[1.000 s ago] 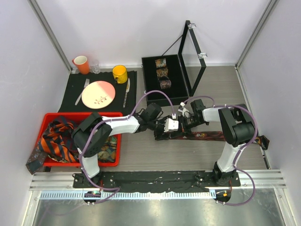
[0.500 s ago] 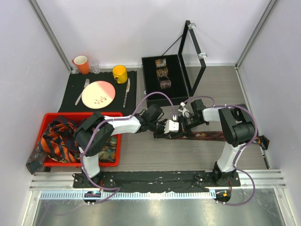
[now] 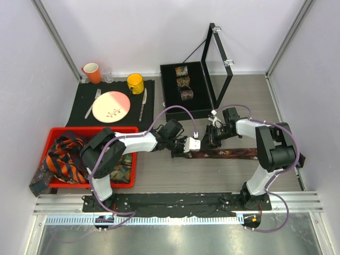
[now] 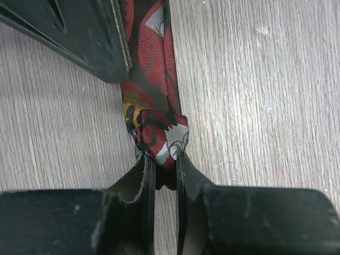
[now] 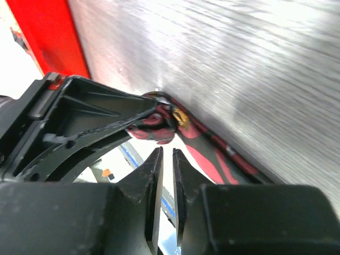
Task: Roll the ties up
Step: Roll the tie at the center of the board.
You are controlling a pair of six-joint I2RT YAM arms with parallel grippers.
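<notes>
A dark red patterned tie (image 3: 239, 153) lies flat across the middle of the table, and its left end is folded into a small roll (image 4: 159, 133). My left gripper (image 3: 183, 147) (image 4: 164, 166) is shut on that rolled end. My right gripper (image 3: 210, 139) (image 5: 166, 152) hovers just right of the roll (image 5: 159, 125), its jaws a narrow gap apart with nothing between them. Three rolled ties (image 3: 184, 82) sit in the black box (image 3: 169, 90). Orange-navy striped ties (image 3: 64, 159) lie heaped in the red bin (image 3: 93, 130).
The black box's lid (image 3: 218, 64) stands open at the back. On the back left, a black placemat (image 3: 79, 101) carries a plate (image 3: 111, 106), cutlery, a yellow mug (image 3: 135, 83) and an orange cup (image 3: 92, 71). One tie end hangs over the bin's left side (image 3: 40, 180).
My left gripper has shut on the tie's rolled end. My right gripper has let go of it, opened slightly and drawn back a little to the right.
</notes>
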